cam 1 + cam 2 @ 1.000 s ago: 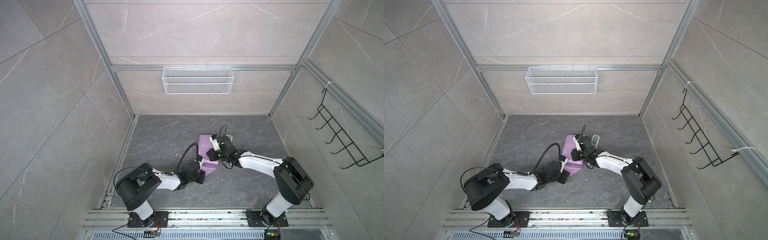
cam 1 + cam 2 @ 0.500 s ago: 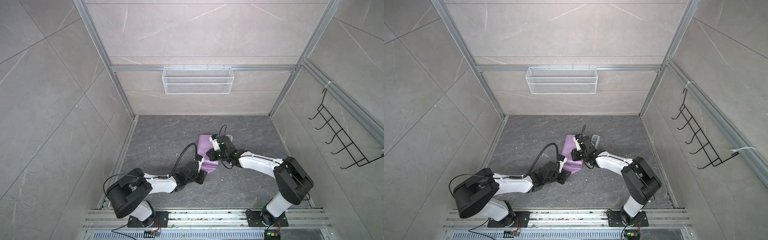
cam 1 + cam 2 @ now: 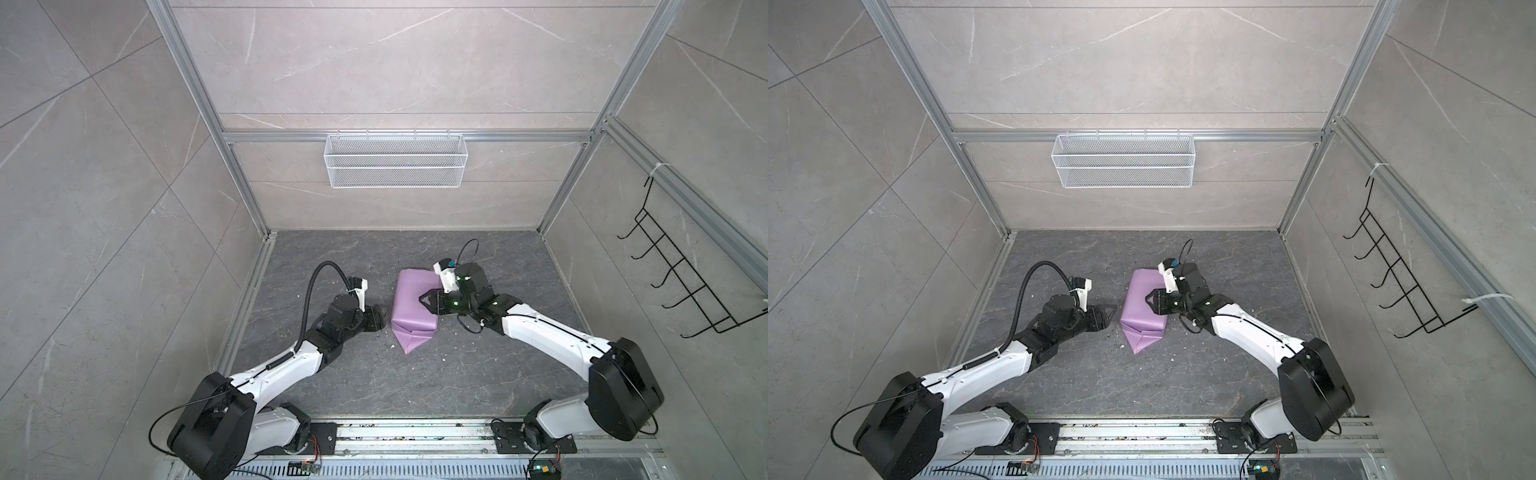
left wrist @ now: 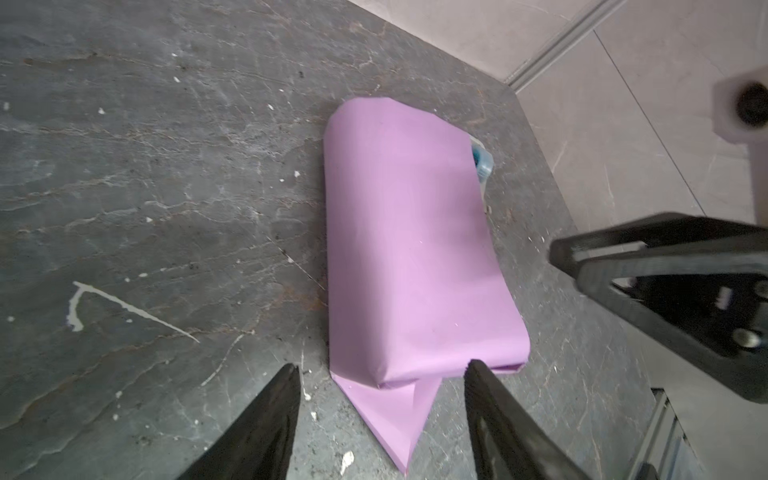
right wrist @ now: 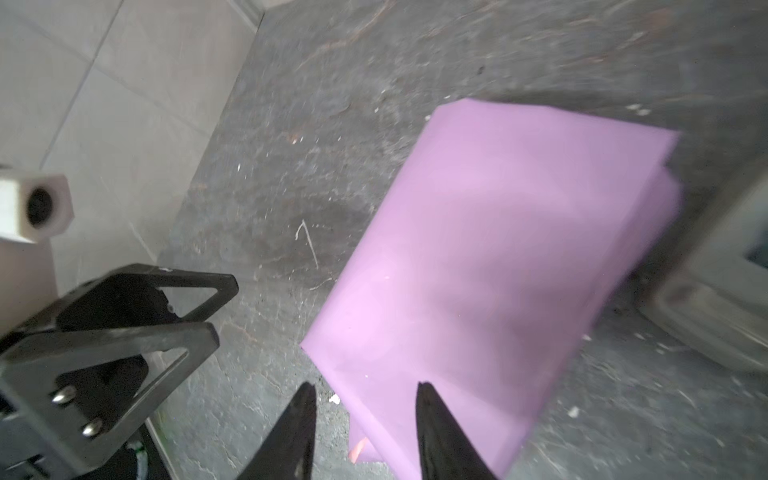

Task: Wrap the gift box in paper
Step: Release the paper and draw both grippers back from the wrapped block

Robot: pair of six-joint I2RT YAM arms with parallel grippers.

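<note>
Two claws flank a lilac parcel near the middle of the dark worktop point(image 3: 415, 386). The paper point(image 3: 409, 318) is folded right round the gift box, hiding it. One pointed flap lies flat toward the near edge. The left claw point(image 4: 380, 365), jaws wide, sits just beside the parcel's left side, apart from it. The right claw point(image 3: 424, 298), jaws parted and empty, hangs over its right edge. A tape dispenser point(image 4: 482, 162) peeks out at the far right corner.
</note>
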